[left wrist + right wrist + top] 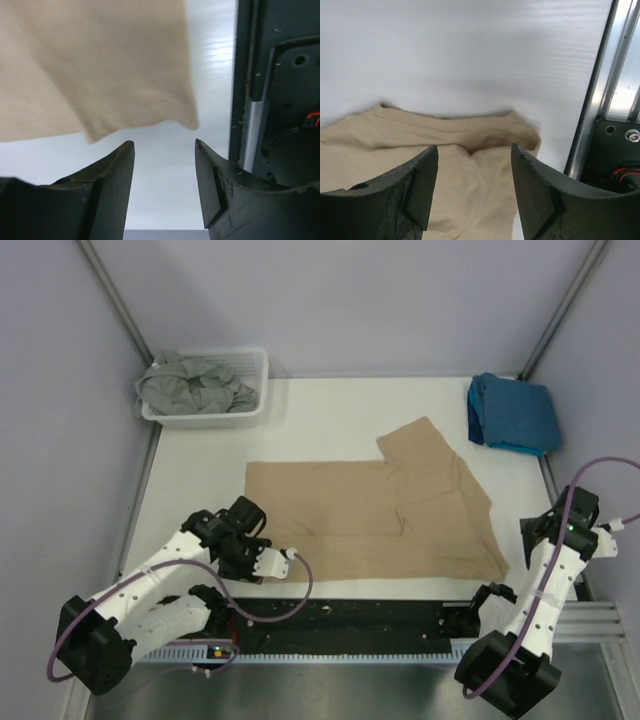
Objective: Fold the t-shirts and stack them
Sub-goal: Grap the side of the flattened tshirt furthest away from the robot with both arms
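In the top view, the tan t-shirt (380, 510) lies spread on the desk (330, 410), long axis left to right. Your left jaws sit at its near-left corner and your right jaws just off its near-right corner, while the teal t-shirt (512, 412) and the basketed grey-green t-shirt (195, 385) lie well beyond it, out of the way. In the left wrist view, the left jaws gape wide and empty, the tan t-shirt's hem corner (100, 65) just ahead of the tips, not touching. In the right wrist view, the right jaws are wide and empty too, with its rumpled corner (485, 132) straight ahead between them.
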You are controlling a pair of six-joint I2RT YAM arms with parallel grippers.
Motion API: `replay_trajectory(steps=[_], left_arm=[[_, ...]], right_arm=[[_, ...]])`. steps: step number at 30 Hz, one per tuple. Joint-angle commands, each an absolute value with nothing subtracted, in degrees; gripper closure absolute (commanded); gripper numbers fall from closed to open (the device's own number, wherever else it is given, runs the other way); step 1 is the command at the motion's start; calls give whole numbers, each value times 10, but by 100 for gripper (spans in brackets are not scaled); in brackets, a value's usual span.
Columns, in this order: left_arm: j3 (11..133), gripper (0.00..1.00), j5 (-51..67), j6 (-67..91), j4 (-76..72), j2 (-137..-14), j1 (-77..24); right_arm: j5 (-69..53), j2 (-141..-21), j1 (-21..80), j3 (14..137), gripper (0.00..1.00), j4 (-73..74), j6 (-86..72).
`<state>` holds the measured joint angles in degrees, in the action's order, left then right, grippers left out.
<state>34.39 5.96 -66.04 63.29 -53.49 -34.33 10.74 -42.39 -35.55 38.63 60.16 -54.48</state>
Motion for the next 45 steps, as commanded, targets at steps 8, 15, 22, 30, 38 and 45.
replay_trajectory(steps=[8, 15, 22, 30, 38, 45], left_arm=[[587, 33, 133, -503, 486, -684, -224], [727, 39, 228, -401, 431, -854, -93], [766, 41, 162, -339, 360, -970, -69], [828, 38, 178, -319, 364, -1063, -20], [881, 38, 181, -306, 368, -1135, -17], [905, 40, 218, -315, 375, -1177, -14]], right_arm=[[94, -576, -226, 594, 41, 348, -364], [-34, -809, -44, 789, 39, 269, -137], [-50, -1076, 22, 997, 39, 369, -28], [-12, -1326, 38, 1232, 38, 489, 17], [4, -1411, 47, 1264, 47, 515, 41], [-31, -1407, 61, 1226, 63, 512, 43]])
